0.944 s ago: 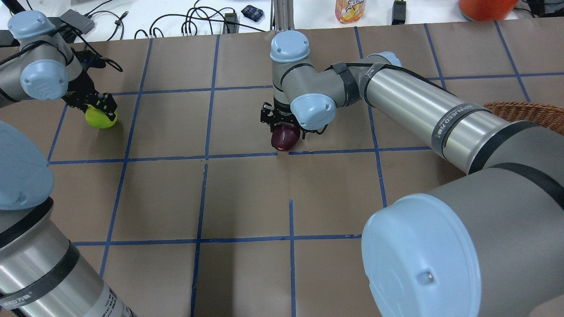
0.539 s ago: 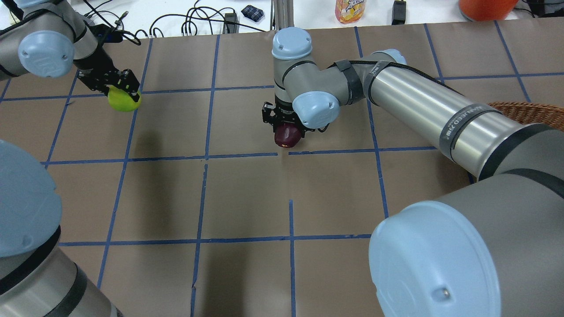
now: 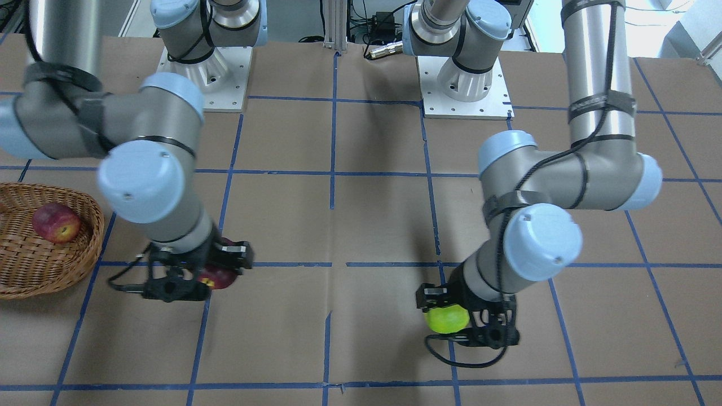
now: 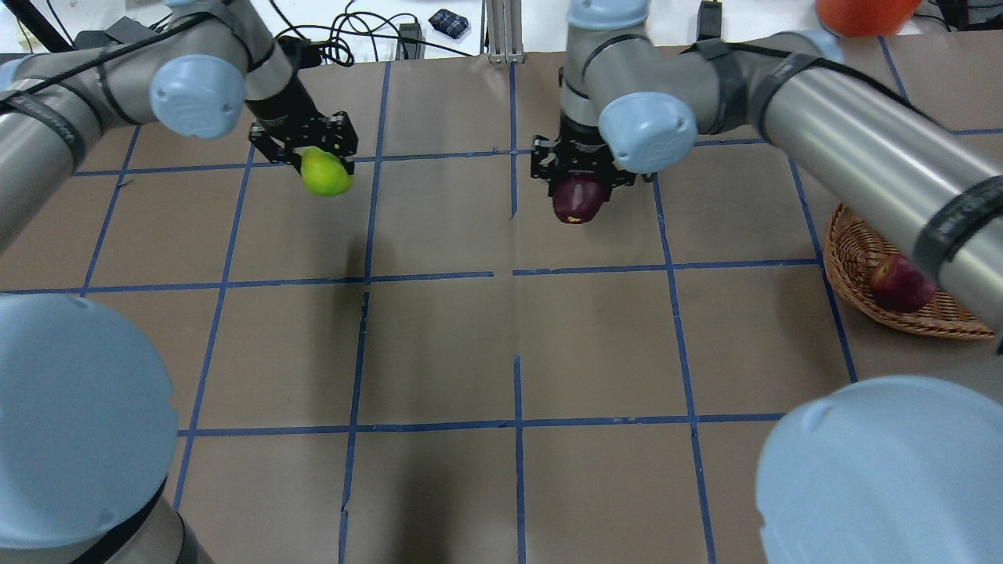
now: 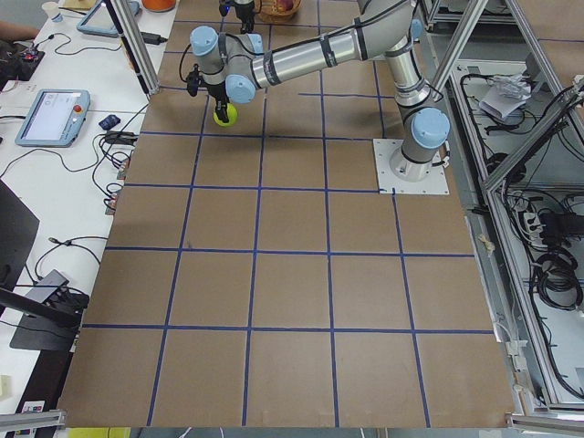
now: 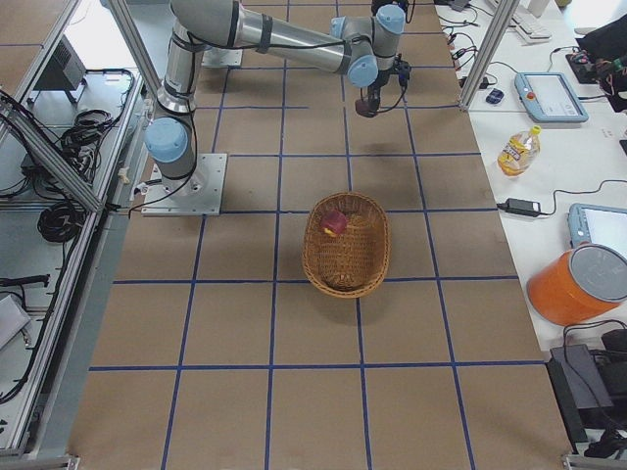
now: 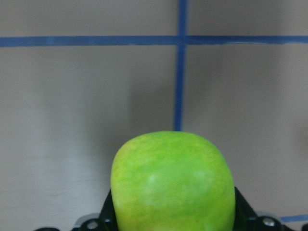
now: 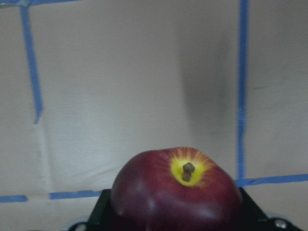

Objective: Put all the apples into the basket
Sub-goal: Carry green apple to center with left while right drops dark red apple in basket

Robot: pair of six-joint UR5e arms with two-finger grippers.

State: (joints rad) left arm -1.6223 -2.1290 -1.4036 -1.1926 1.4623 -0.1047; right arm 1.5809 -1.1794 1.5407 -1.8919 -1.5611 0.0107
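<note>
My left gripper (image 4: 313, 160) is shut on the bright green apple (image 4: 326, 174) and holds it above the table at the far left; it also shows in the front view (image 3: 447, 319) and the left wrist view (image 7: 172, 183). My right gripper (image 4: 581, 176) is shut on the dark maroon apple (image 4: 578, 199), lifted above the table's far middle; the right wrist view shows its yellow stem dimple (image 8: 186, 169). The red apple (image 4: 899, 283) lies in the wicker basket (image 4: 854, 258) at the right, also in the front view (image 3: 56, 223).
The table is brown paper with a blue tape grid. Beyond the far edge lie cables (image 4: 345, 39), a drink bottle (image 6: 516, 149) and an orange container (image 4: 862, 12). My arms' large links fill the near corners of the overhead view.
Both arms have lifted and moved right with their apples. The green apple went from far left toward the centre; the maroon apple moved right and farther back. The basket now shows more.
</note>
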